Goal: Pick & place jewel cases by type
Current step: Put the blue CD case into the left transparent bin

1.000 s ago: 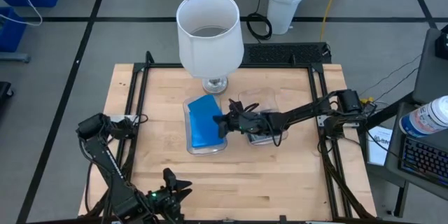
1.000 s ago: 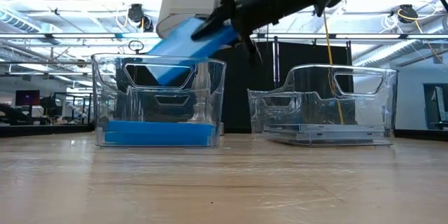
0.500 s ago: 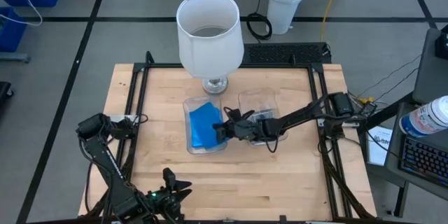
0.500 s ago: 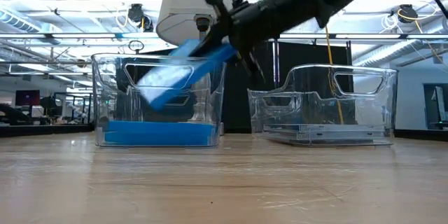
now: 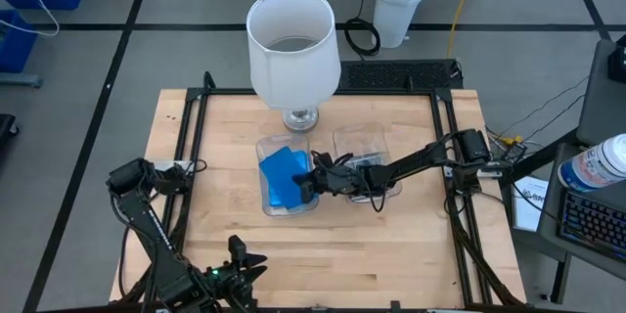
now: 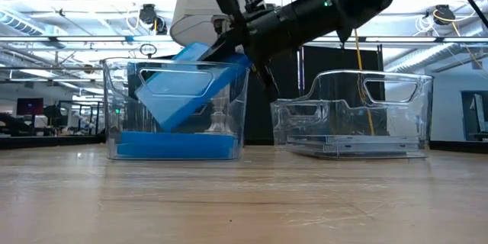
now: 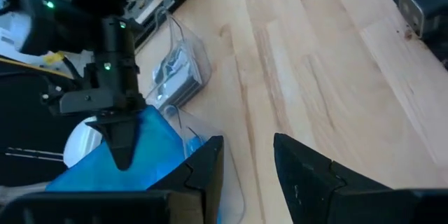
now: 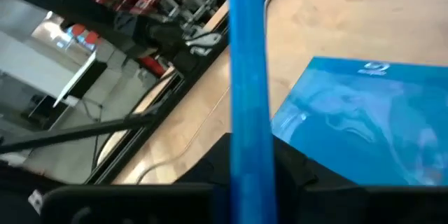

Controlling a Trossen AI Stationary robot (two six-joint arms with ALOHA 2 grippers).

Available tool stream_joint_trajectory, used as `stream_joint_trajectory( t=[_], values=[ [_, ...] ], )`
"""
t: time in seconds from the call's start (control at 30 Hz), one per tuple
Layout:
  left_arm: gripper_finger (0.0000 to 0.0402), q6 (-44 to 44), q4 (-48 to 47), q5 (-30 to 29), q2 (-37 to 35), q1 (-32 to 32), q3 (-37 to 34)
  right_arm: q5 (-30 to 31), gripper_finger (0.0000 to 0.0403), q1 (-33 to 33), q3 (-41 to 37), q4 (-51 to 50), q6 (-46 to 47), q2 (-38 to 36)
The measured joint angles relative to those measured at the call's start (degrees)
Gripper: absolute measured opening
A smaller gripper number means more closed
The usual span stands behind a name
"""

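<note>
Two clear trays stand side by side mid-table. The left tray (image 6: 114, 107) holds a flat stack of blue jewel cases (image 6: 171, 145). Dark grey cases (image 6: 358, 146) lie in the right tray (image 6: 358, 114). My right gripper (image 6: 242, 52) reaches in from the table's right, over the left tray's right wall, opening to let go of another blue jewel case (image 6: 183, 91) that slants down into that tray. My left gripper (image 7: 248, 147) waits open near the table's front edge (image 5: 245, 254), with nothing between its fingers. My right gripper has the blue case's upper right end (image 6: 232, 59) between its two fingers, one on each flat face (image 8: 248, 147). The fingers come nearly level from the table's right. The case tilts, its lower corner (image 6: 162, 122) down inside the left tray, close over the stack; I cannot tell whether they touch.
A tall white lamp (image 5: 293, 44) stands on its foot (image 5: 299, 117) just behind the trays. Black frame rails (image 5: 196, 156) run along the table's left and right sides. Bare wood (image 5: 342, 254) lies between the trays and the front edge.
My right gripper has sunk toward the left tray with the blue case. The case, before dipping just below the tray's rim, has tipped steeper, and its lower end now reaches deeper inside the tray while its upper end stays at the fingers.
</note>
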Motion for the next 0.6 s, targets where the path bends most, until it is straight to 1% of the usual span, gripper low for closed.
stream_joint_trajectory(
  t=[0.13,0.33,0.5,0.6],
  values=[
    [0.0132,0.0,0.0,0.7,0.0,0.0,0.0,-0.6,0.0095,0.2,0.0,-0.1,-0.8,-0.1],
    [0.0132,0.2,0.0,0.5,0.0,0.0,0.0,-0.6,0.0174,0.1,0.0,-0.4,0.8,0.0],
    [0.0132,-0.2,0.0,0.6,0.0,0.0,0.0,-0.7,0.0215,0.1,0.0,0.3,0.5,0.0],
    [0.0132,-0.7,0.0,1.7,0.0,0.0,0.0,-1.6,0.0229,0.1,0.0,1.6,-3.2,0.0]
  ],
)
